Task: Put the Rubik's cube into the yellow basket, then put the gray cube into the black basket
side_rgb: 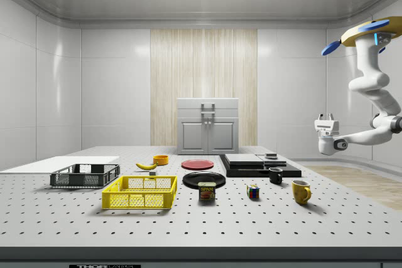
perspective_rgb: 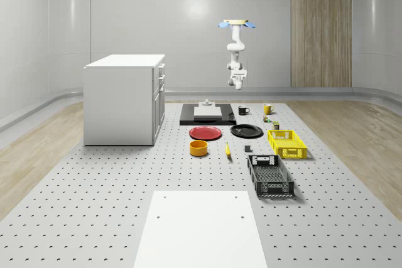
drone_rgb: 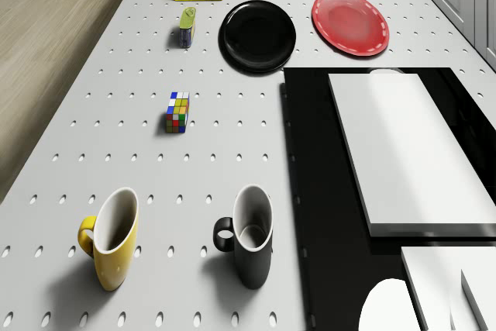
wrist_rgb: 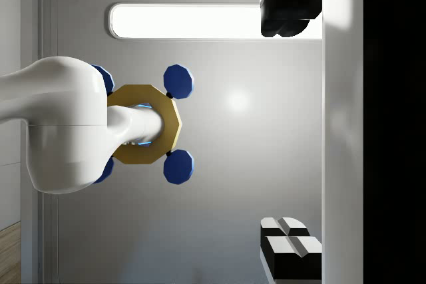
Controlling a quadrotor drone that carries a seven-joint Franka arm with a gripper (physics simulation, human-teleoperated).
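Step 1 not yet begun. The drone (perspective_rgb: 237, 24) hovers high beyond the table's far end; the gripper (side_rgb: 326, 144) hangs well above the table, w/ nothing held, and the opening can't be told. The Rubik's cube (drone_rgb: 177, 112) sits on the table near the can (drone_rgb: 187, 27), apart from the yellow basket (perspective_rgb: 287, 143). Next, a descent toward the cube is judged needed.

Non-task items on the perforated tabletop (perspective_rgb: 94, 174)

Landmark: black plate (drone_rgb: 258, 35). Red plate (drone_rgb: 350, 22) just beside it; orange bowl (perspective_rgb: 198, 148) and banana (perspective_rgb: 227, 149) near the red plate. Spam can (drone_rgb: 187, 26) near the black plate's other side. Black mug (drone_rgb: 249, 236) and yellow mug (drone_rgb: 112, 236), both upright, well apart from it. White cabinet (perspective_rgb: 124, 98) beyond the red plate.
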